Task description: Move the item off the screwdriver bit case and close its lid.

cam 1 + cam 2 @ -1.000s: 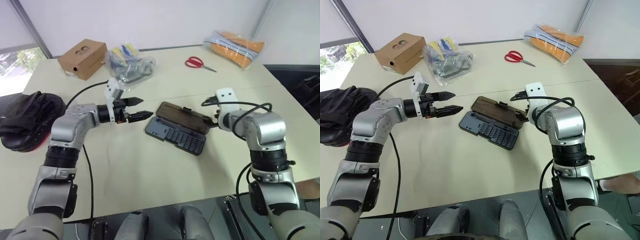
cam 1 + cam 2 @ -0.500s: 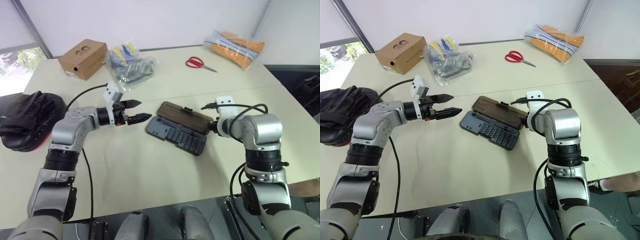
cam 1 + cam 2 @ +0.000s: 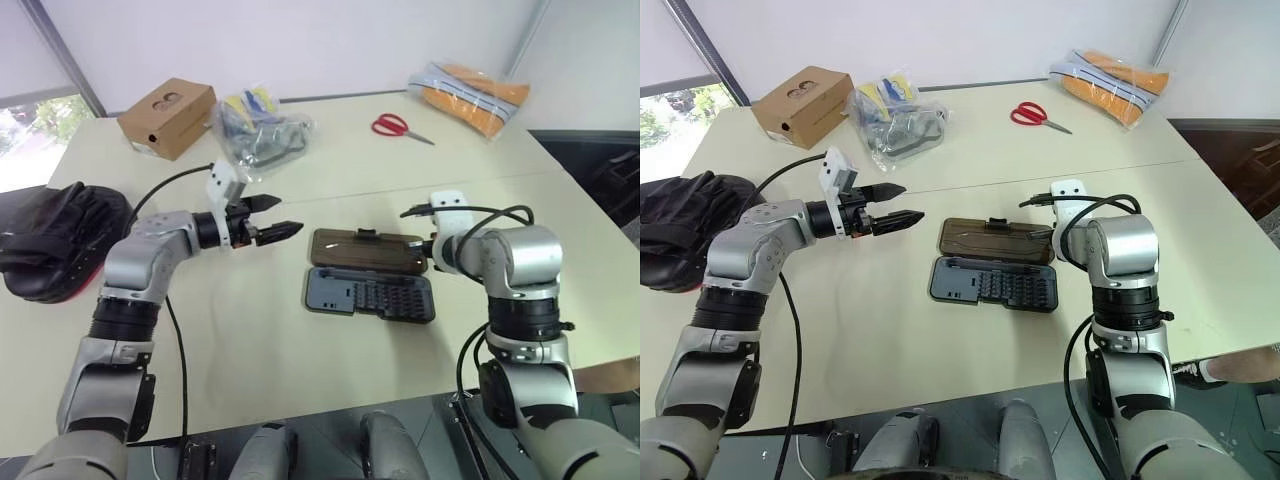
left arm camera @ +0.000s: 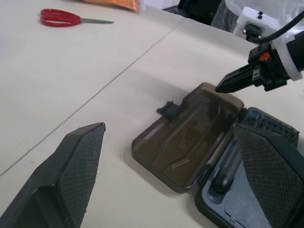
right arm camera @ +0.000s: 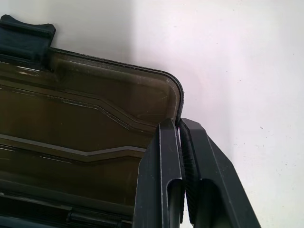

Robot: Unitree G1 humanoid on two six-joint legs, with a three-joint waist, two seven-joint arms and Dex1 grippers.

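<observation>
Closing lid is the step now: mitt is off, R gripper pinched on lid's edge, L gripper wide open w/ nothing; next, flip lid over case.

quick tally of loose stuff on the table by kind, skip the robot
Black padded oval mitt: 1
Dark grey plastic bit case, smoky-brown lid open: 1
Brown cardboard box: 1
Clear plastic bags: 2
Red-handled scissors: 1
Total: 6

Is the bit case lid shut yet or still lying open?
Open. The lid lies flat on the table beside the bit case tray, bits exposed; the right tool is closed at the lid's corner.
</observation>
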